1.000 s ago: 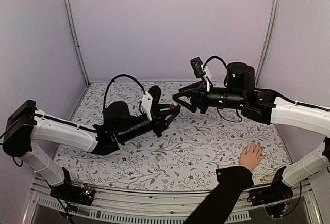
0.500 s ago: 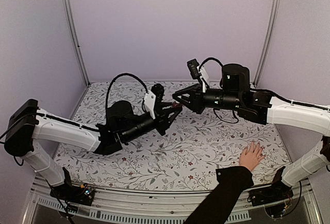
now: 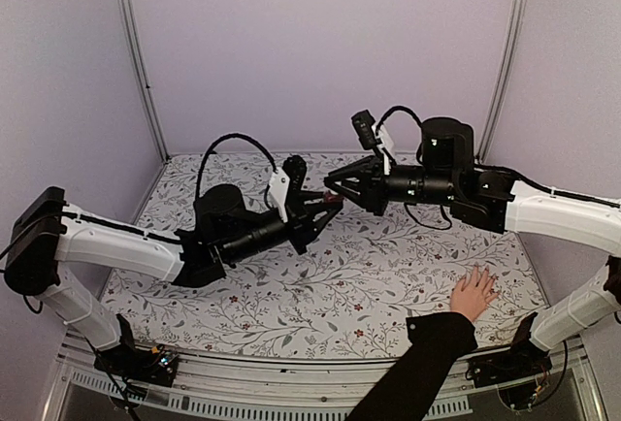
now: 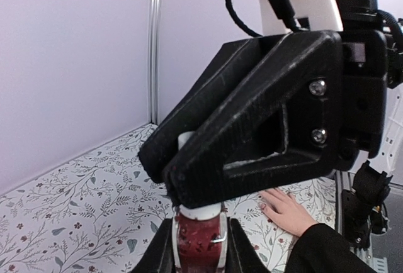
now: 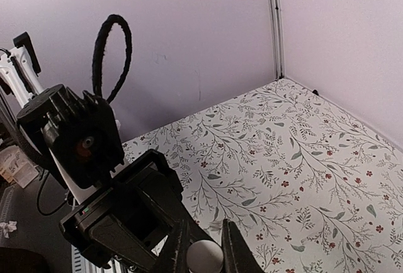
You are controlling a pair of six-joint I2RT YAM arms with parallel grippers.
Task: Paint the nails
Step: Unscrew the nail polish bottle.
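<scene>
The bottle is clamped in the left jaws; its cap has now been reached and clamped by the right jaws, so unscrewing is expected.

Bottle sits between left end effector and right end effector — centrally.

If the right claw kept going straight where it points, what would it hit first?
The right gripper would meet the white cap at once, since it sits between its fingers, then the dark-red bottle and the left gripper holding it.
</scene>
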